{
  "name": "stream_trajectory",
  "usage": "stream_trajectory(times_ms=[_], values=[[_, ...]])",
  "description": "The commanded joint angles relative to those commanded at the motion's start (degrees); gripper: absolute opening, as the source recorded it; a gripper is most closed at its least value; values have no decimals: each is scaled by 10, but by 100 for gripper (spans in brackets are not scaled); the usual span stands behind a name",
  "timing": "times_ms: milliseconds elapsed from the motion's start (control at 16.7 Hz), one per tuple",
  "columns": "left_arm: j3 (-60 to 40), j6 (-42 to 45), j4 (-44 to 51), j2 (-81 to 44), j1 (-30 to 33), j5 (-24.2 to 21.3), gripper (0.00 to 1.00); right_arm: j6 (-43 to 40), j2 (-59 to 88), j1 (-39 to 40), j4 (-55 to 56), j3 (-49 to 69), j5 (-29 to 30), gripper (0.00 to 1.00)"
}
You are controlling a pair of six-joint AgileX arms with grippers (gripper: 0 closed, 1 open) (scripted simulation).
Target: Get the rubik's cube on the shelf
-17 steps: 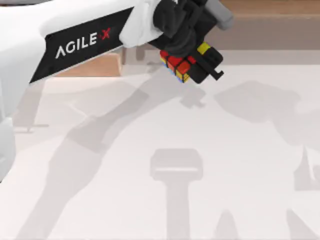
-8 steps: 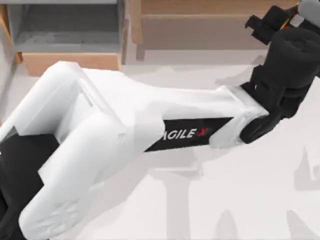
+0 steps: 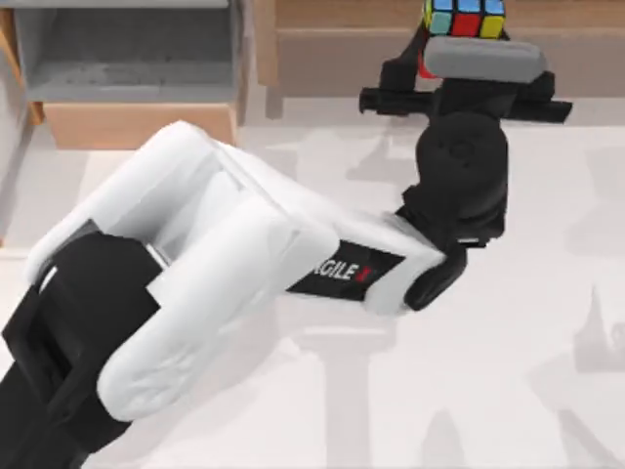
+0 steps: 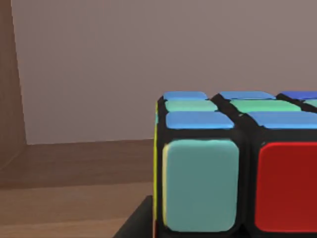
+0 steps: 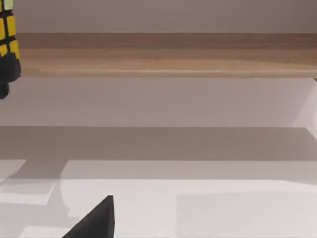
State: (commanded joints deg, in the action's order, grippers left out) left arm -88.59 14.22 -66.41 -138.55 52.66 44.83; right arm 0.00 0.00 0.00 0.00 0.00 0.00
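Observation:
The rubik's cube [image 3: 466, 18] sits at the top of the top view, over the light-brown ledge of the shelf [image 3: 342, 14]. My left gripper [image 3: 465, 35] reaches across the table from the lower left and is shut on the cube. In the left wrist view the cube [image 4: 237, 168] is very close, showing blue, teal and red stickers, with the shelf's wooden surface [image 4: 74, 168] beside it; its underside is out of frame. The right wrist view has the cube's yellow face [image 5: 7, 29] level with the shelf ledge [image 5: 163, 54]. My right gripper [image 5: 96, 220] stays low over the table, facing the shelf.
A grey-lined box with a wooden front [image 3: 127, 59] stands at the back left, next to the shelf's left end. The pale table [image 3: 508, 342] stretches open to the right of my left arm. The shelf's grey-brown front panel [image 3: 332, 63] drops to the table.
My left gripper carried the cube from just in front of the shelf, swung far right, and now holds it up over the shelf ledge. The left arm has drawn back from its far reach to the right.

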Motion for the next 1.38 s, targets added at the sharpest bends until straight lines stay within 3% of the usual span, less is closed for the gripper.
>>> stream_trajectory(times_ms=[180, 660, 1020, 1380], values=[[8, -5, -28, -7, -20, 18, 0, 0, 0, 0, 0, 0, 0, 100], [-5, 10, -6, -4, -9, 11, 0, 0, 0, 0, 0, 0, 0, 100], [-106, 47, 120, -10, 3, -22, 0, 0, 0, 0, 0, 0, 0, 100], [-235, 3, 165, -77, -57, -44, 0, 0, 0, 0, 0, 0, 0, 100]])
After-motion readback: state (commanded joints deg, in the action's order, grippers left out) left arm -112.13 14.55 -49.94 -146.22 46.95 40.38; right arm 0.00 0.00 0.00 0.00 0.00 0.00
